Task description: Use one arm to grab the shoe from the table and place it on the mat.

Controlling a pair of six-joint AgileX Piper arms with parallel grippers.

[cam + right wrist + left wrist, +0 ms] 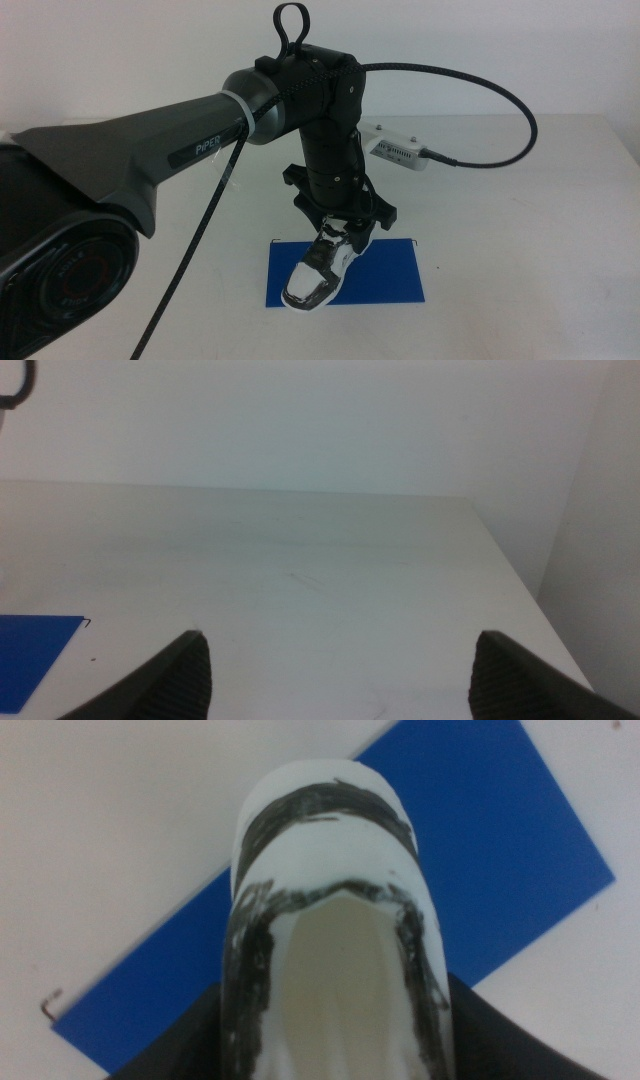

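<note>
Nearest to the middle camera is the big dark base of the left arm [150,165], which comes in from the left side and reaches over the bench [560,220]. It is one arm, with a grey segment that carries the word "PiPER", one black cable loop on top and one white box at the wrist.

Under the wrist hangs the left end effector [338,222], pointing down. It is closed on the one shoe [325,265], gripping it at the heel part, with one dark jaw on each side. The shoe is white with black patches. Its toe points down toward the camera and lies over the front left part of the one blue mat [390,275]; the heel is higher, so the shoe is tilted. I cannot tell if the toe already touches the mat.

In the left wrist view the shoe [335,920] fills the middle, seen from behind the heel, with its opening toward the camera. Both jaws show as dark shapes beside it. The mat [500,850] lies under the shoe and goes out on both sides of it.

The right end effector [340,670] waits apart from the work, over the bare bench [300,560]. Its two jaws stand wide apart with nothing between them. One corner of the mat [35,650] shows at the edge of that view.

Behind the bench there is a plain pale wall [500,50].
</note>
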